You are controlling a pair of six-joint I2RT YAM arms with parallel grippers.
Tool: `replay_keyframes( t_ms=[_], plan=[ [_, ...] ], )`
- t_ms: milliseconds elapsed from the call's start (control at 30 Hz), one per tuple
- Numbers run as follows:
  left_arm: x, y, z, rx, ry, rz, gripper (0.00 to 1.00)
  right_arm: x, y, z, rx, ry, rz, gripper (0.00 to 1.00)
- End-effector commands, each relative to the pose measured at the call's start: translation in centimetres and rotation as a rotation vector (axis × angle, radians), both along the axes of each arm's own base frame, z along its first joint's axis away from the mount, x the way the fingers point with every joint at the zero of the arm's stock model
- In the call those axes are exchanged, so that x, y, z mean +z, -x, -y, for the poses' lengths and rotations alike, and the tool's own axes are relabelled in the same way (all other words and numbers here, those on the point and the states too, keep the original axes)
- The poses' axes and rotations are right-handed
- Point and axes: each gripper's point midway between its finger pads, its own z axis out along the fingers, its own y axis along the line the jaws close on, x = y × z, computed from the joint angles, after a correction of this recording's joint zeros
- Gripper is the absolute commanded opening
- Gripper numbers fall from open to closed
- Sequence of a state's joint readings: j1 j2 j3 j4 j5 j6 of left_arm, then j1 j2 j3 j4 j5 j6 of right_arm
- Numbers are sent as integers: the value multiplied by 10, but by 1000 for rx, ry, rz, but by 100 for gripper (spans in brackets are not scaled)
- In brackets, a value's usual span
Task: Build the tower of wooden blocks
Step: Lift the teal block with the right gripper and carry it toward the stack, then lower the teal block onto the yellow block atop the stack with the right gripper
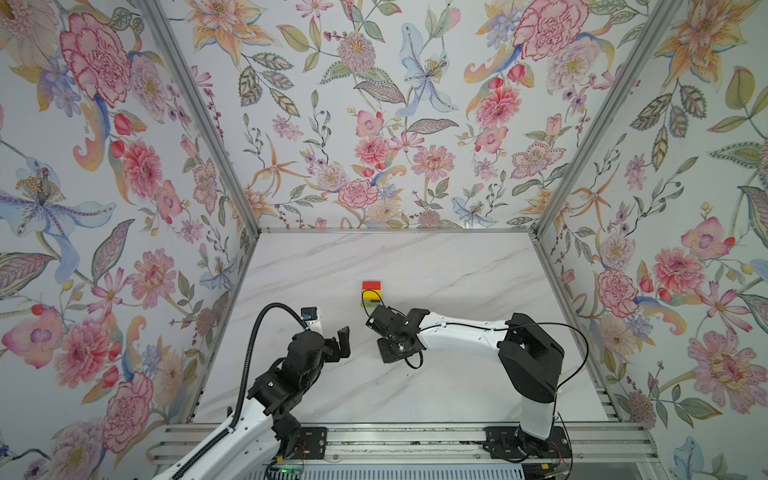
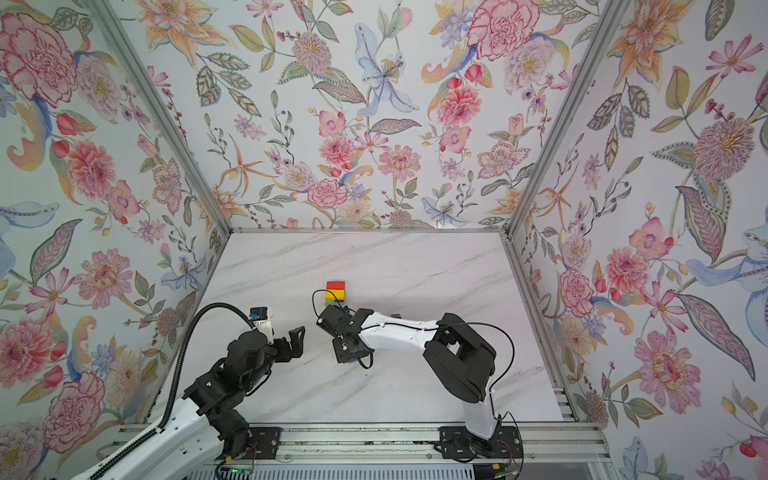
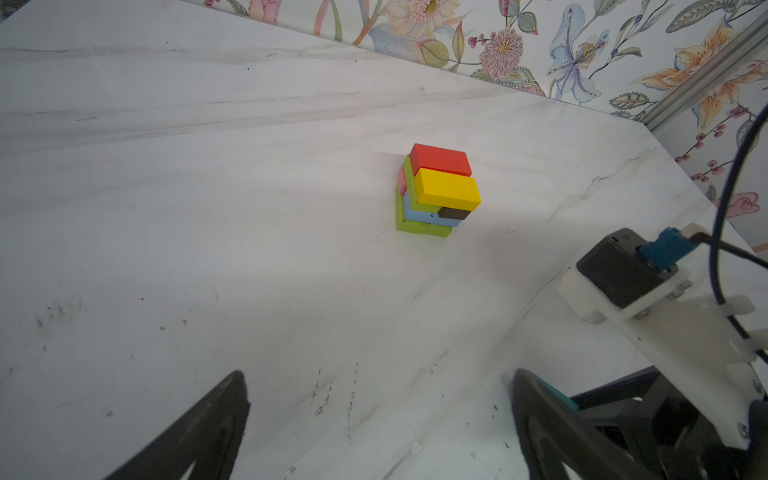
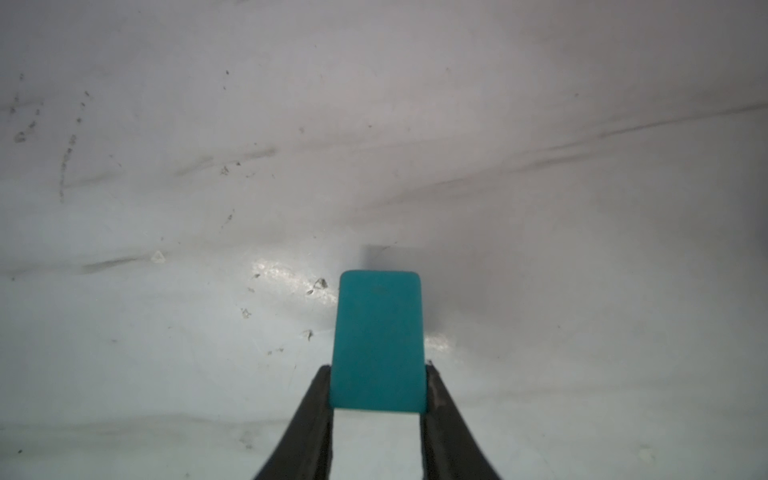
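Observation:
The tower (image 1: 371,292) (image 2: 335,290) stands mid-table. In the left wrist view the tower (image 3: 436,191) shows a red block (image 3: 441,159) and a yellow block (image 3: 449,189) on top, over lime green, pink, light blue and brown layers. My right gripper (image 4: 378,369) is shut on a teal block (image 4: 378,332), held just above the marble. In both top views its fingers are hidden under the right wrist (image 1: 390,330) (image 2: 347,332), just in front of the tower. My left gripper (image 3: 380,374) (image 1: 340,341) (image 2: 296,340) stands wide open and empty, to the left.
The marble table (image 1: 457,270) is boxed in by floral walls with metal posts. The right arm's camera mount (image 3: 623,274) and cable lie close beside my left gripper. A small purple sliver (image 2: 395,316) peeks out behind the right forearm.

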State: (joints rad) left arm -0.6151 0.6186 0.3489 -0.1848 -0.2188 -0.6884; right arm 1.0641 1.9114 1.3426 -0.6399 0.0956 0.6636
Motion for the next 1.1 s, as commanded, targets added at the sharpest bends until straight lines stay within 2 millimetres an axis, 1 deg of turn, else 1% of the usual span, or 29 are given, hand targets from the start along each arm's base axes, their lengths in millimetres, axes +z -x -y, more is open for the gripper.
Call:
replay_keyframes(
  t_ms=[0,100,200,267,433,633,800,1067],
  plan=[
    [-3,-3,-11,46,-36,11,99,11,-9,1,-1,9,21,28],
    [-5,-4,-22,105,-73,1,99,20,-17,-2,0,5,39,28],
    [-6,-5,-25,117,-77,0,99,32,-28,-6,0,-4,60,28],
    [-3,-6,-24,116,-68,10,99,40,-37,-10,-1,-13,72,28],
    [6,-12,-19,94,-49,38,99,65,-67,-22,-13,-44,112,28],
    [19,-23,-11,62,-60,64,99,82,-100,-39,-28,-68,138,28],
    [25,-32,-6,56,-58,74,99,86,-124,-51,-51,-83,146,28],
    [21,-35,-5,68,-1,93,99,83,-154,-68,-116,-127,156,28]
  ],
)
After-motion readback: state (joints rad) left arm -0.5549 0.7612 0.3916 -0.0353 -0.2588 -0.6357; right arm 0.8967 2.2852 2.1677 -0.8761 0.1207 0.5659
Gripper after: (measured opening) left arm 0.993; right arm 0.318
